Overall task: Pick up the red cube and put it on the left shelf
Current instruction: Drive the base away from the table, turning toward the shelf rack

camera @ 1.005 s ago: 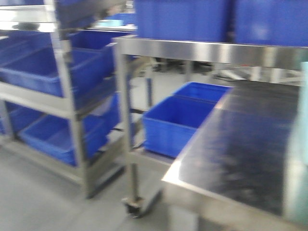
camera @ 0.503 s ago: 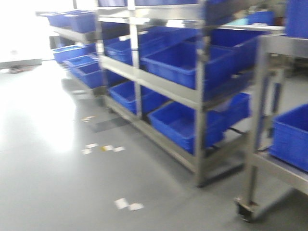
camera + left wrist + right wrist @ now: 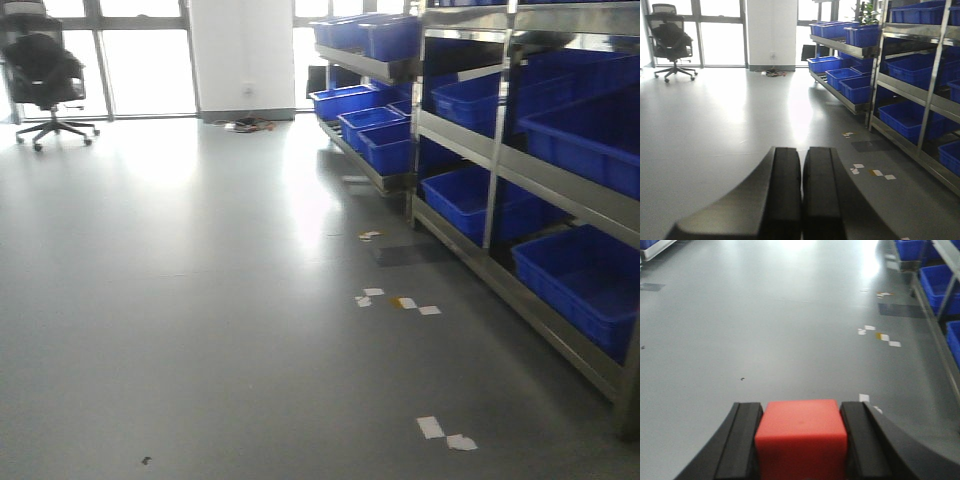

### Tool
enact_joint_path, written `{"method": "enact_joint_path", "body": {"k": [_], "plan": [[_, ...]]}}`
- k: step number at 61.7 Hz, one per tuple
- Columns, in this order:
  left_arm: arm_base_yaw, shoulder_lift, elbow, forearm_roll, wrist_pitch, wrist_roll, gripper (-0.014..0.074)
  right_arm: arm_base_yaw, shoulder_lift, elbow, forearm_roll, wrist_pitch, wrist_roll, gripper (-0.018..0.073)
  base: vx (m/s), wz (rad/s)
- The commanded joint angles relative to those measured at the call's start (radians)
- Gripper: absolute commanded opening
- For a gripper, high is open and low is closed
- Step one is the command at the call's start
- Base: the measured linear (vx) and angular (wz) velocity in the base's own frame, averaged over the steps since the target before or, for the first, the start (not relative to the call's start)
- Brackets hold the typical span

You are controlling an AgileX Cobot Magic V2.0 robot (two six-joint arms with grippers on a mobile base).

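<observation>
The red cube [image 3: 801, 440] sits between the two black fingers of my right gripper [image 3: 801, 412], which is shut on it and holds it above the grey floor. My left gripper [image 3: 801, 155] is shut and empty, its black fingers [image 3: 786, 190] pressed together over the floor. Steel shelf racks with blue bins stand on the right in the front view [image 3: 520, 170] and in the left wrist view [image 3: 920, 90]. Neither gripper shows in the front view.
A black office chair [image 3: 45, 75] stands at the far left by the windows. White paper scraps [image 3: 400, 302] lie on the floor near the racks. A white pillar [image 3: 240, 55] stands at the back. Blue bins [image 3: 940, 277] line the right edge in the right wrist view.
The front view has swung to the left: the steel table and the close rack have left the frame, and open floor, windows and the chair have come into view.
</observation>
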State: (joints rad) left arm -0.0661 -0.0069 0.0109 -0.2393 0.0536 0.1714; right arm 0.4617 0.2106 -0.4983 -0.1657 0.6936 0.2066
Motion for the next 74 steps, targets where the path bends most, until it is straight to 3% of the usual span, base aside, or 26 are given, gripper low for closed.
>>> {"method": "enact_joint_path", "body": {"k": [1, 26, 74], "plan": [[-0.004, -0.013, 0.024, -0.001, -0.085, 0.000, 0.0102, 0.001, 0.011, -0.027, -0.021, -0.076, -0.008, 0.0057, 0.09, 0.52], [-0.004, -0.013, 0.024, -0.001, -0.085, 0.000, 0.0102, 0.001, 0.011, -0.027, -0.021, -0.076, -0.008, 0.0057, 0.22, 0.38], [-0.004, -0.013, 0.024, -0.001, -0.085, 0.000, 0.0102, 0.001, 0.011, -0.027, -0.021, -0.076, -0.008, 0.0057, 0.43, 0.13]]}}
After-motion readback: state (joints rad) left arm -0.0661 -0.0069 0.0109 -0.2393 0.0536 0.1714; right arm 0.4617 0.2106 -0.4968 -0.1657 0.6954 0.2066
